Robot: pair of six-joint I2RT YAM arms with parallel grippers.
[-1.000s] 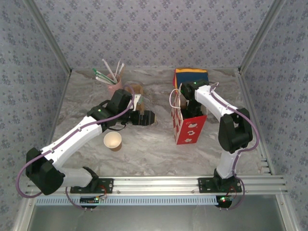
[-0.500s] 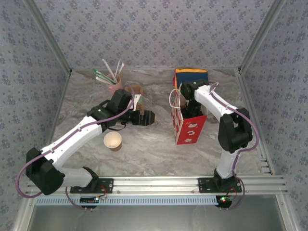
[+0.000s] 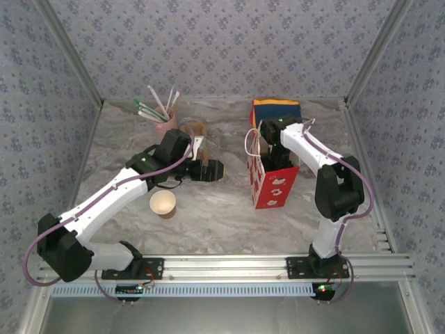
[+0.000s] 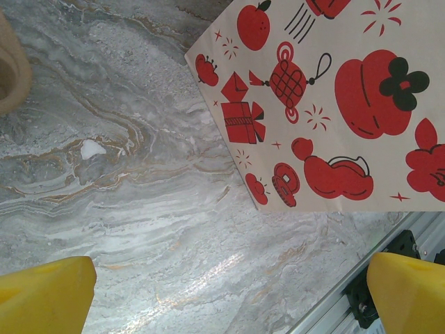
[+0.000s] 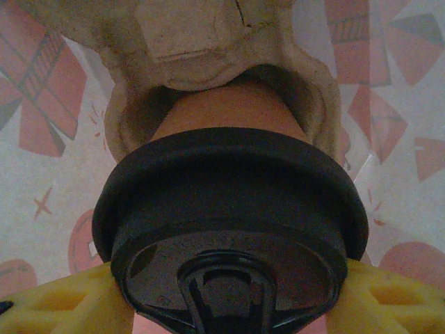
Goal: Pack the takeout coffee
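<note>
A grey-veined marble desk [image 3: 208, 223] sits inside walls of pale flowered paper, and a red-printed paper bag [image 3: 273, 186] stands upright on it. Everything below is placed from that bag.

The takeout coffee [image 5: 229, 209] is inside the bag, with its tan body down in a hollow of a moulded pulp carrier [image 5: 208, 35] and its black lid uppermost. The right arm reaches in through the bag's mouth. The right fingers [image 5: 389, 299] flank the lid on both sides, close against its rim. I cannot tell whether they press on it or have just come free.

The left fingers [image 4: 49, 292] are spread wide with nothing between them. They sit high over the desk to the left of the bag, facing its printed side. A lidless cup [image 3: 163, 204] stands farther left of the bag, nearer the arm bases.

The step looks like the release. It is best to check first that the cup sits level and fully down in its hollow. Then both fingers should part evenly so neither drags the lid sideways. The withdrawal should go straight up through the mouth, clear of the cord handles [image 3: 252, 145], because a snag could tip the light bag. The left arm is well placed to steady the bag's wall if it shifts.
</note>
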